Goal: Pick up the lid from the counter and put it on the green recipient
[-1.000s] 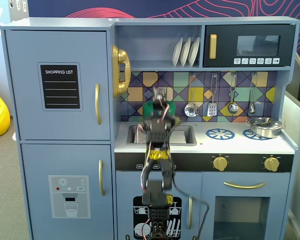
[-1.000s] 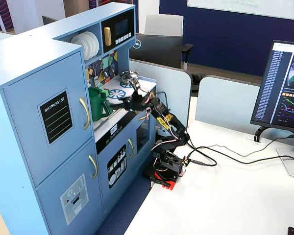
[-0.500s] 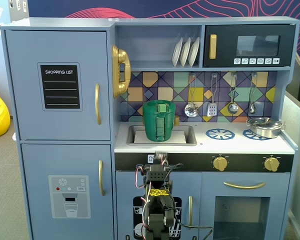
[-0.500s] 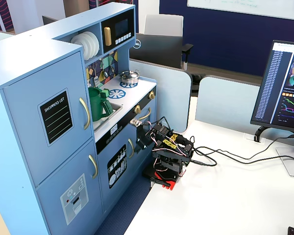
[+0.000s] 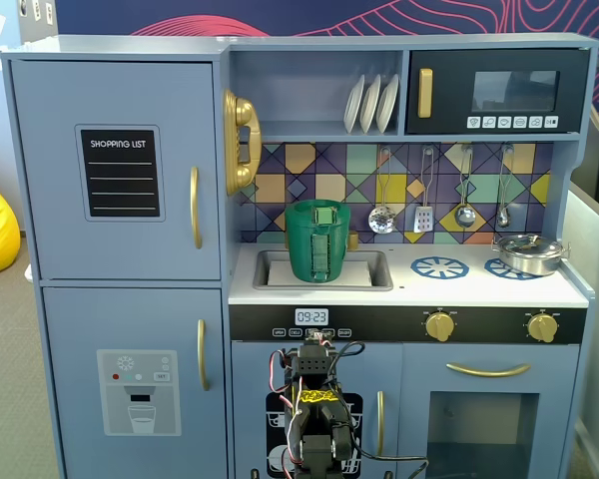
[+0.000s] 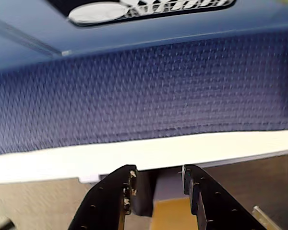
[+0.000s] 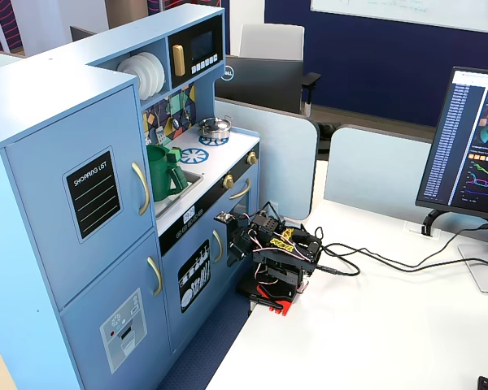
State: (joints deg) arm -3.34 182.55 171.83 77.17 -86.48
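Lid (image 5: 318, 207) sits atop green recipient (image 5: 317, 244) in sink, 12 o'clock of folded arm; gripper (image 6: 156, 184) empty, fingers slightly apart.

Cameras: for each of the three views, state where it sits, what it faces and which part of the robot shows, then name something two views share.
A fixed view: straight in front of the toy kitchen, facing the green recipient; folded arm at bottom.
Another fixed view: high, off to one side, across the desk; whole arm, gripper near the kitchen front.
Wrist view: on the arm, facing down at blue carpet; only the fingers.
Both fixed views share the silver pot.
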